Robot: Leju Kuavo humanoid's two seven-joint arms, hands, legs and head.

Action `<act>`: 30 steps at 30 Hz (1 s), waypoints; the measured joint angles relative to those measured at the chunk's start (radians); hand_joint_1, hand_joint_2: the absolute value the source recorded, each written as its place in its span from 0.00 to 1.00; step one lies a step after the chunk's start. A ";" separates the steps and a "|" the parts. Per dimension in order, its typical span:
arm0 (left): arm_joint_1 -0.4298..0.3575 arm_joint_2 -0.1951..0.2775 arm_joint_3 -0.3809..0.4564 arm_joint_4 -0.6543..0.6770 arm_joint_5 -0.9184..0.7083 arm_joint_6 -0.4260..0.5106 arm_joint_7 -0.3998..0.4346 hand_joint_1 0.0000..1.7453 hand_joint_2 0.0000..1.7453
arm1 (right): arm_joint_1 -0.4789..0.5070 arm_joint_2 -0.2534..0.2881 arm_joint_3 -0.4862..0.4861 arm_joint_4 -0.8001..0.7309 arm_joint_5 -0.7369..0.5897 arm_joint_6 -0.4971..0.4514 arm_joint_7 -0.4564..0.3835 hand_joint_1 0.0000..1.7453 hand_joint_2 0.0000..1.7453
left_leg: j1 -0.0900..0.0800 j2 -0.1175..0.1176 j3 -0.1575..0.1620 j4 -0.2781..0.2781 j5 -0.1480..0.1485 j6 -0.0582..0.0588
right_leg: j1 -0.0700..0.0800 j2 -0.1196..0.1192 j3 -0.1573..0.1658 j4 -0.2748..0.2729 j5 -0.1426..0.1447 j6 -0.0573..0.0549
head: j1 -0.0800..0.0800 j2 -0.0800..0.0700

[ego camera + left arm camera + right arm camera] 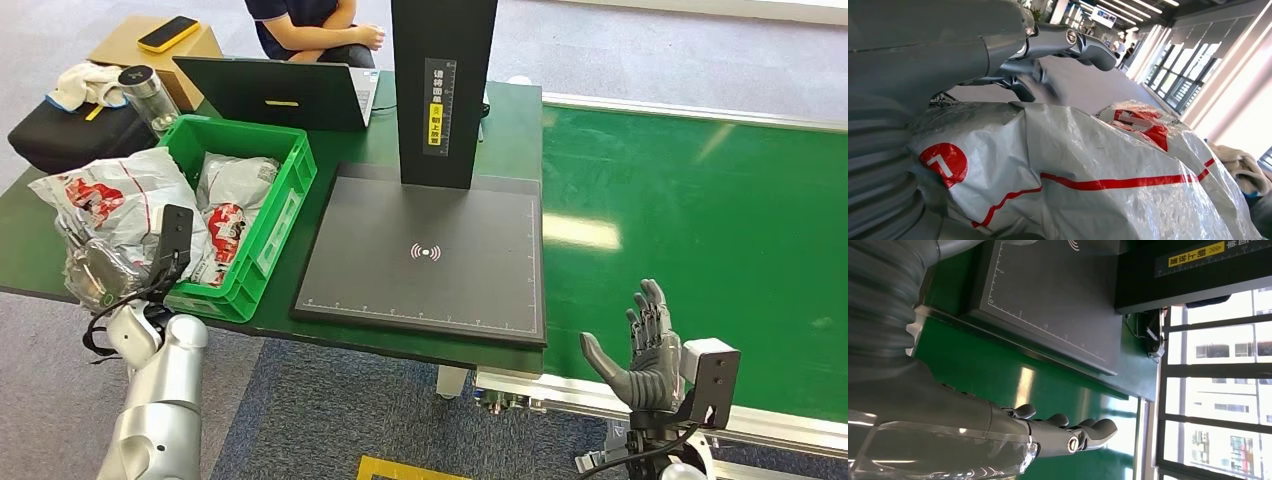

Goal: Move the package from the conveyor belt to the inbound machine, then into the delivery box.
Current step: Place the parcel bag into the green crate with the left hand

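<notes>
A silver package with red markings [115, 210] sits at the left of the green delivery box [290, 185], partly over its rim. My left hand [1048, 45] is at it but does not grip it: the dark fingers reach out above the package, not closed on it. In the head view that hand is in sight at the package's lower left. The dark inbound machine pad [430, 250] lies bare beside the box. My right hand [645, 355] stands open, fingers up, at the near edge of the green conveyor belt [700, 220]. That right hand [1058, 432] holds nothing.
Another silver package [230, 215] lies inside the box. The machine's black column [440, 90] rises behind the pad. A laptop [290, 90], a bottle [150, 95], a black bag [60, 130] and a seated person [315, 25] are at the back.
</notes>
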 joint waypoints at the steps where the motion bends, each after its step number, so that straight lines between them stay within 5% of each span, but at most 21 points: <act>1: 0.004 0.000 -0.002 -0.002 0.009 0.000 -0.012 0.00 1.00 | 0.000 0.000 0.000 0.000 0.000 0.000 0.000 0.00 1.00 | 0.000 0.000 0.000 0.000 0.000 0.000 | 0.000 0.000 0.000 0.000 0.000 0.000 | 0.000 0.000; 4: 0.018 -0.005 -0.003 -0.028 0.041 0.000 -0.062 0.00 1.00 | -0.001 0.000 0.001 0.001 0.000 0.000 0.001 0.00 1.00 | 0.000 0.000 0.000 0.000 0.000 0.000 | 0.000 0.000 0.000 0.000 0.000 0.000 | 0.000 0.000; 8: 0.036 -0.034 0.038 -0.120 0.110 0.000 -0.242 0.00 0.00 | -0.004 0.000 0.002 0.004 0.000 0.000 0.001 0.00 1.00 | 0.000 0.000 0.000 0.000 0.000 0.000 | 0.000 0.000 0.000 0.000 0.000 0.000 | 0.000 0.000; 13: 0.048 -0.088 0.123 -0.238 0.209 0.000 -0.422 0.00 0.00 | -0.008 -0.001 0.008 0.014 0.000 0.000 0.001 0.00 1.00 | 0.000 0.000 0.000 0.000 0.000 0.000 | 0.000 0.000 0.000 0.000 0.000 0.000 | 0.000 0.000; 25: 0.126 -0.123 -0.036 -0.424 0.542 0.000 -0.437 0.00 0.00 | -0.010 -0.018 0.026 0.039 -0.004 -0.014 -0.004 0.00 1.00 | 0.000 0.000 0.000 0.000 0.000 0.000 | 0.000 0.000 0.001 0.000 0.000 0.000 | 0.000 0.000; 29: 0.148 -0.109 -0.149 -0.430 0.810 -0.008 -0.437 0.00 1.00 | -0.010 -0.022 0.028 0.042 -0.004 -0.016 -0.009 0.00 1.00 | 0.000 0.000 0.000 0.000 0.000 0.000 | 0.000 0.000 0.001 0.000 0.000 0.000 | 0.000 0.000; 30: 0.153 -0.100 -0.189 -0.428 0.901 -0.025 -0.437 0.00 1.00 | -0.010 -0.023 0.029 0.043 -0.004 -0.015 -0.012 0.00 1.00 | 0.000 0.000 0.000 0.000 0.000 0.000 | 0.000 0.000 0.000 0.000 0.000 0.000 | 0.000 0.000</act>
